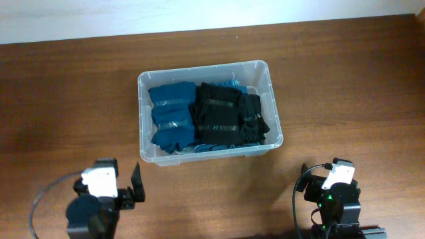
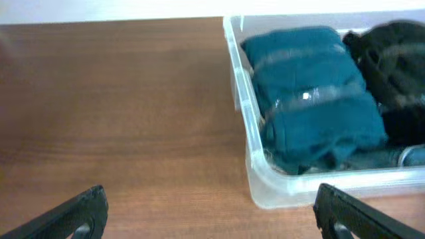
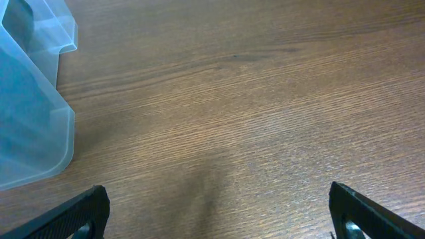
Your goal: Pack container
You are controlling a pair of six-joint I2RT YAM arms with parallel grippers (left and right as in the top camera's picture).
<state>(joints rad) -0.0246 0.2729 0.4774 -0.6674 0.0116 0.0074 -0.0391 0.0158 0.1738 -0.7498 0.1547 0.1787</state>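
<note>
The clear plastic container [image 1: 144,121] stands at the middle of the wooden table, holding folded blue clothes [image 1: 172,117] on its left side and folded black clothes [image 1: 222,114] on its right. In the left wrist view the container [image 2: 255,143] shows at the right with the blue clothes [image 2: 312,99] inside. In the right wrist view only its corner [image 3: 40,143] shows at the left. My left gripper [image 2: 212,212] is open and empty near the table's front left [image 1: 136,186]. My right gripper [image 3: 216,212] is open and empty at the front right [image 1: 312,182].
A pale wall or floor strip [image 1: 133,16] runs beyond the table's far edge. Bare wood [image 1: 345,93] lies to the right of the container and bare wood [image 1: 66,106] to its left.
</note>
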